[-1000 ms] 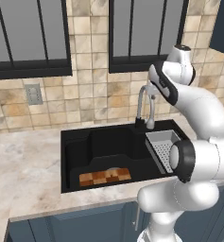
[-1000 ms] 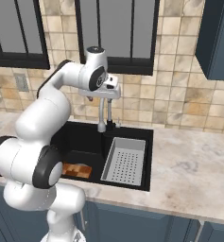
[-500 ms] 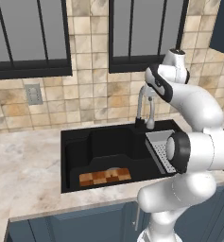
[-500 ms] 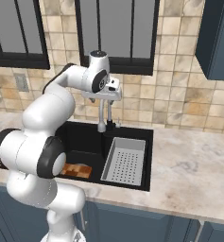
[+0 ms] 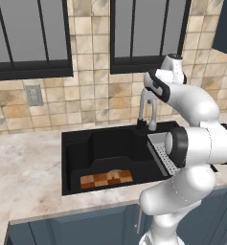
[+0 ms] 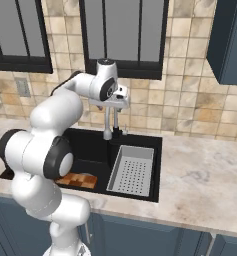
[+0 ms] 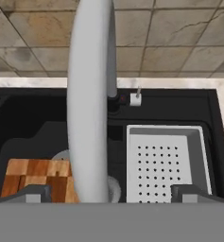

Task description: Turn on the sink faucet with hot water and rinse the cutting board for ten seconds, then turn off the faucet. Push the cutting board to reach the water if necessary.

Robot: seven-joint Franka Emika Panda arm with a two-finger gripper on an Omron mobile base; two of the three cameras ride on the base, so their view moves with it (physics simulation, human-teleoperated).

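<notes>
No water runs yet. The gripper hangs wide open over the faucet; the board lies dry in the sink.

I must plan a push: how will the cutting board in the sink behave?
The cutting board looks like stiff, flat wood, so it would probably slide without bending or tipping. It lies on the sink floor, so edge-pushing seems easier than lifting.

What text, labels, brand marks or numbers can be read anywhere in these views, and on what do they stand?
None: no readable text, label, brand mark or number in these views.
Sink faucet: plain metal.
Cutting board: checkered wood only.
Drainer tray: holes only.
Wall outlet plate: blank.
</notes>
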